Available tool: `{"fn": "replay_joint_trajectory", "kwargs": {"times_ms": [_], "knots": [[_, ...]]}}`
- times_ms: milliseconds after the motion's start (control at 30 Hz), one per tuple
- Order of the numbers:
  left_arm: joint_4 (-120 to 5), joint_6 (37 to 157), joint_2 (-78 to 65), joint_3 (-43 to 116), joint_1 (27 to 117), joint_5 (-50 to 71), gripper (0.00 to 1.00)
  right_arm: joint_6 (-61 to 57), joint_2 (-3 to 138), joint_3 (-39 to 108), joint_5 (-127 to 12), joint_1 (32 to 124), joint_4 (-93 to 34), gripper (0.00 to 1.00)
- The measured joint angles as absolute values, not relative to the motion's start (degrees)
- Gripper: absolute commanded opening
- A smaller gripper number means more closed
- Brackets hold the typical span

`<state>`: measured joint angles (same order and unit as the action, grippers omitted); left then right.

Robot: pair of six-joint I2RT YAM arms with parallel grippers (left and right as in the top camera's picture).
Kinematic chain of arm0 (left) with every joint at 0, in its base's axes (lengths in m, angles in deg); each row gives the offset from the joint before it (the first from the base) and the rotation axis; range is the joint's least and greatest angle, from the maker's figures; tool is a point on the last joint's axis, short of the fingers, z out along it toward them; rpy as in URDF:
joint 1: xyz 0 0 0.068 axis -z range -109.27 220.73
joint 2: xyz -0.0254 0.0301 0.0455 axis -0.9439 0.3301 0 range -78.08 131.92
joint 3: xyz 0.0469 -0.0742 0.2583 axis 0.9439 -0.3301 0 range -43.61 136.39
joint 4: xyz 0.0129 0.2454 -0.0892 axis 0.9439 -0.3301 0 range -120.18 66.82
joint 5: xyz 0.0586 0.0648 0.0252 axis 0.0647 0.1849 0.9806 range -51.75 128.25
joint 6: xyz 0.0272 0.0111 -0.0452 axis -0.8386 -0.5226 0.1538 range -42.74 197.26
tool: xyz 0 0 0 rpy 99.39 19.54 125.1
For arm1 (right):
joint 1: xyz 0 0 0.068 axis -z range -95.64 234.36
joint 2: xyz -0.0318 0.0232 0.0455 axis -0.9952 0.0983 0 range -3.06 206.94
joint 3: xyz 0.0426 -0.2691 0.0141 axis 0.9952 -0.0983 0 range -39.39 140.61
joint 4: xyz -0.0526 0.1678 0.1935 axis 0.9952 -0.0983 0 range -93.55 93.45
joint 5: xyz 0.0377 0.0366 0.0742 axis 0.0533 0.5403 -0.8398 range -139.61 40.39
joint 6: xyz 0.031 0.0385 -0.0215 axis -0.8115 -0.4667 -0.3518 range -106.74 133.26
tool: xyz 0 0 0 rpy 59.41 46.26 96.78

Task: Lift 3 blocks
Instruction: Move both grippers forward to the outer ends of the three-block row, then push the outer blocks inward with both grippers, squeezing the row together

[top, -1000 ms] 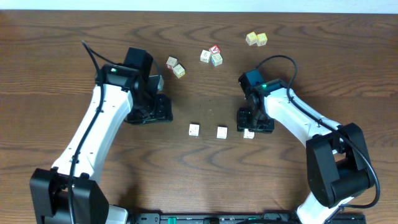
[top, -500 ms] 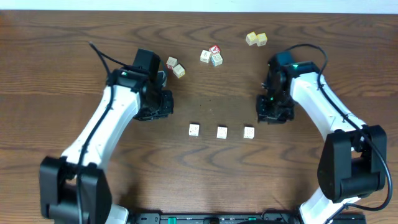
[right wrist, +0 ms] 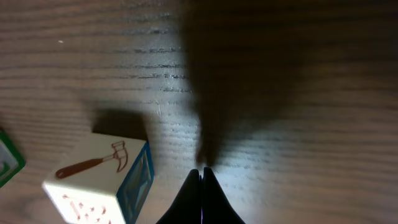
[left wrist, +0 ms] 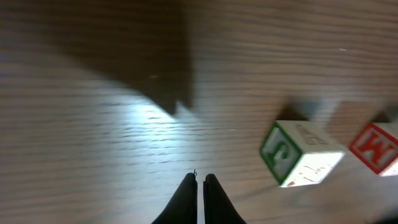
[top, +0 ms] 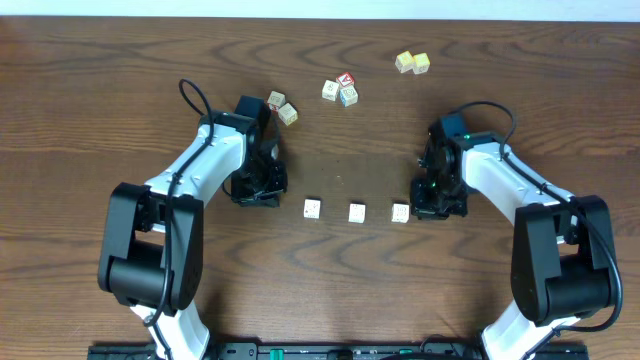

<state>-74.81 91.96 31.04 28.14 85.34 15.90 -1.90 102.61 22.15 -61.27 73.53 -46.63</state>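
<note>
The task is at its beginning: none of the three blocks is lifted. They lie flat on the bench (top: 100, 100) in a straight row near the middle, a little to the near side: the left block (top: 313, 208), the middle block (top: 357, 212) and the right block (top: 401, 212), each apart from the next with a gap of bare wood between. The left pincer (top: 262, 190) is low over the bench to the left of the row, near the left block but not touching it. In the left wrist view its fingers (left wrist: 191, 198) are pressed together with nothing between them, and a green-marked cube (left wrist: 298, 152) lies to the right and farther off. The right pincer (top: 437, 200) stands just beside the right block, on its right side; from above I cannot tell if it touches. Its fingers (right wrist: 194, 194) are also together and empty, and a cube with a hammer drawing (right wrist: 99, 177) lies just to their left, probably the right block, though I am not sure. The other cubes (top: 340, 90) are at the far side, well apart from the row. I judge that the whole lift is left to do. Since both closed pincers stand at the two ends of the row, the plan is perhaps to push the blocks together and squeeze them from both sides.
</note>
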Motion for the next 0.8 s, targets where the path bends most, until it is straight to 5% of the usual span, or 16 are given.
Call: {"fn": "replay_joint_trajectory", "kwargs": {"times_ms": [800], "knots": [[-70.44,92.31,37.01,28.23,89.80,11.38,0.07,-3.51,102.30,20.38,-67.09,70.89,-40.18,0.01]]}}
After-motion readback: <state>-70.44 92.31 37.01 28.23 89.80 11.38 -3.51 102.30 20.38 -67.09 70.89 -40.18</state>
